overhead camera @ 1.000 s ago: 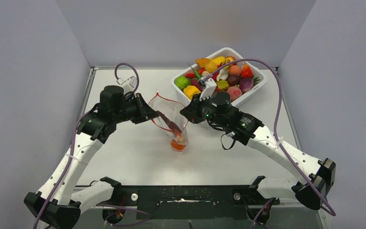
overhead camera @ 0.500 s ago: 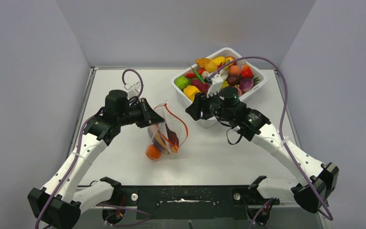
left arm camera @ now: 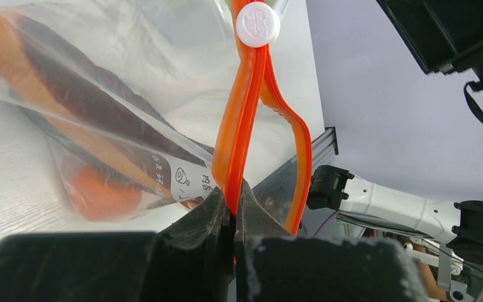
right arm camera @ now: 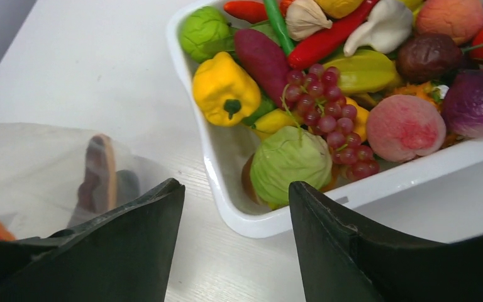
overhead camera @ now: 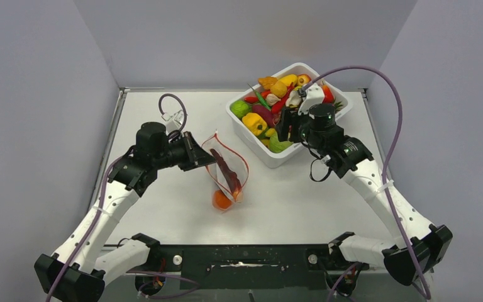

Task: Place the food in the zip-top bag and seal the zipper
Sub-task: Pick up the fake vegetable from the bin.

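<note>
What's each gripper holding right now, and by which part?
Left gripper pinches the zip-top bag by its zipper, at the mouth edge. Right gripper is open, holding nothing.

Zip-top bag (left arm camera: 132,56) cropped at 9 and 12 o'clock in left wrist view, zipper (left arm camera: 242,126) partly hidden inside pinching left gripper (left arm camera: 233,198), label print (left arm camera: 182,179) illegible, tub (right arm camera: 251,225) cropped at 12 and 3 o'clock in right wrist view

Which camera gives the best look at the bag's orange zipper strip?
The left wrist view: the zipper strip is large and sharp, pinched by the left gripper. The top view shows only a thin loop; the right wrist view, a sliver at the edge.
</note>
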{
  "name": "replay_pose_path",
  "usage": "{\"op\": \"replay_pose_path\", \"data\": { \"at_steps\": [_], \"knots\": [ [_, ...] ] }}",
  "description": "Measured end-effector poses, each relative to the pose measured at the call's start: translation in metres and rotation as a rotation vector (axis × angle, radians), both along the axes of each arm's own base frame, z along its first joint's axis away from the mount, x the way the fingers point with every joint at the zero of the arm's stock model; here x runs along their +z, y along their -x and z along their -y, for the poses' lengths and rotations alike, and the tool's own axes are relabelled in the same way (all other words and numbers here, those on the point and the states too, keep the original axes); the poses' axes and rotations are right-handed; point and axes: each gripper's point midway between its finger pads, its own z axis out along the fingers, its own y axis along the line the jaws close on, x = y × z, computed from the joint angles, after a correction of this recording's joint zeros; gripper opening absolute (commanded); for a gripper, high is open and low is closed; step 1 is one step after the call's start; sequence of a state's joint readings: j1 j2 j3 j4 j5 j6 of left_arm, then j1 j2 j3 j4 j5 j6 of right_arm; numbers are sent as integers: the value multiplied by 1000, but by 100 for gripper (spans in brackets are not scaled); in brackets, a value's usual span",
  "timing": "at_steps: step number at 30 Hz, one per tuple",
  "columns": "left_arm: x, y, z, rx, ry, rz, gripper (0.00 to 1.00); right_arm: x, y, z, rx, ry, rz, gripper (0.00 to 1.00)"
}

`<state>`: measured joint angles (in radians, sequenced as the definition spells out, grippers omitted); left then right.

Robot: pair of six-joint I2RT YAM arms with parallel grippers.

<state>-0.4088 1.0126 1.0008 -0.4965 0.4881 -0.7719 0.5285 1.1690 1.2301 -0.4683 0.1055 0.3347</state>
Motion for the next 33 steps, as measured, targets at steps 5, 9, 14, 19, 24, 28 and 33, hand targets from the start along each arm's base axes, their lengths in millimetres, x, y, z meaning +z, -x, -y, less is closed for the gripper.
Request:
{"op": "replay_pose_path", "data": {
  "at_steps": [5,9,14,19,24,28,33],
  "knots": [
    [-3,5,-2,0,-1,5,0,-16,-17,6,-80,-20,-51,75],
    [-9,7,-3,-1,-5,-6,0,-24,-27,-5,-140,-154,-87,78],
    [-9,7,-3,-4,-7,-1,0,-49,-37,-18,-211,-299,-160,82],
    [-6,8,-4,-4,-1,15,0,-83,-57,-33,-260,-351,-237,83],
    [-5,13,-5,-6,9,29,0,-105,-70,-41,-301,-369,-288,85],
    [-4,15,-5,-11,15,32,0,-108,-78,-44,-329,-407,-287,88],
    [-1,17,-6,-12,20,41,0,-104,-86,-50,-344,-466,-278,89]
  ]
}}
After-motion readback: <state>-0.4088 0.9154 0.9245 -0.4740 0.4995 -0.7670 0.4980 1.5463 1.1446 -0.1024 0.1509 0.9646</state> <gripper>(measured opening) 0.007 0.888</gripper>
